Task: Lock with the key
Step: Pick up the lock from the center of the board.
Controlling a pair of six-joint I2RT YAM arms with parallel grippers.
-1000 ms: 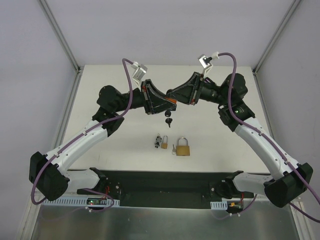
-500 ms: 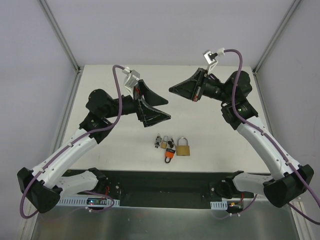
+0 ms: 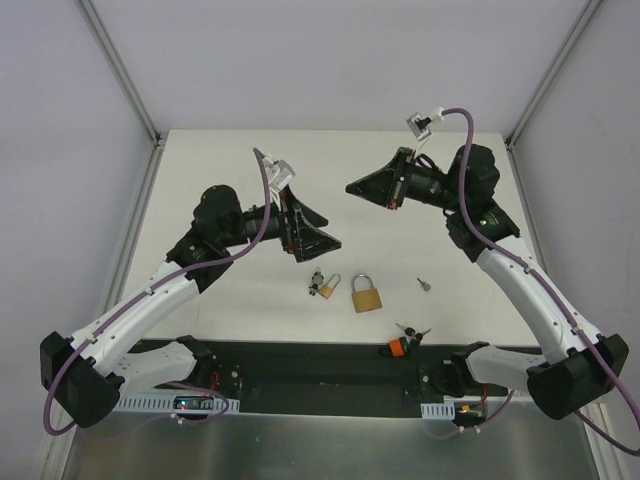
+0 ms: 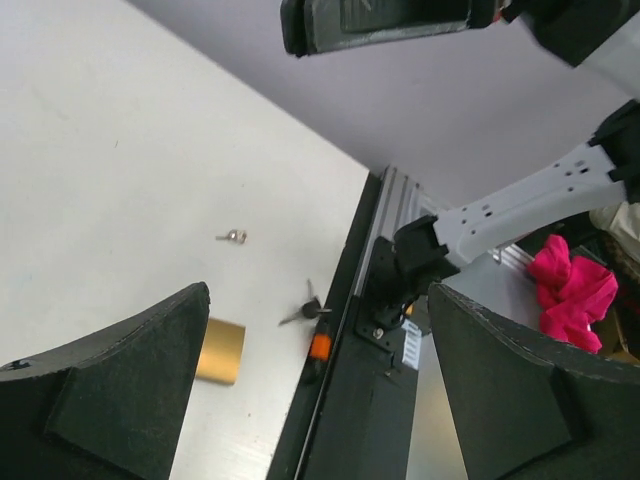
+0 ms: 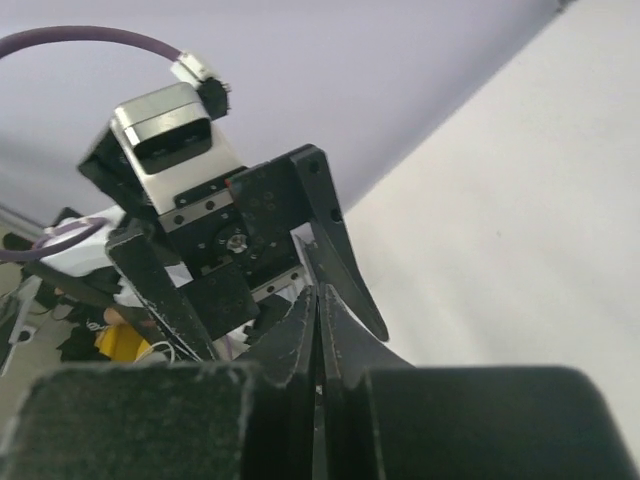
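- Two grippers hang above the white table (image 3: 200, 180), tips facing each other and well apart, nothing in either.
- Left gripper (image 3: 330, 233): jaws spread wide, released, empty. It hovers over the table's middle, left of the larger padlock. In its wrist view both fingers (image 4: 120, 390) frame the padlock and key bunch on the table.
- Small brass-and-silver cluster (image 3: 322, 285): on the table just below the left gripper. It includes a small brass padlock.
- Padlock (image 3: 366, 296): brass body, shackle pointing away from the bases. It lies flat at table centre, just right of the cluster, and no gripper touches it.
- Key bunch (image 3: 411, 331): dark keys on the table's near edge, right of and nearer than the padlock. Its orange tag (image 3: 397, 348) sits at the black rail (image 3: 300, 360), and it is not in the padlock.
- Small silver piece (image 3: 424, 284): alone on the table, right of the padlock and apart from it.
- Right gripper (image 3: 350, 187): clenched, fingers (image 5: 300, 335) pressed together on nothing, raised over the far half of the table.
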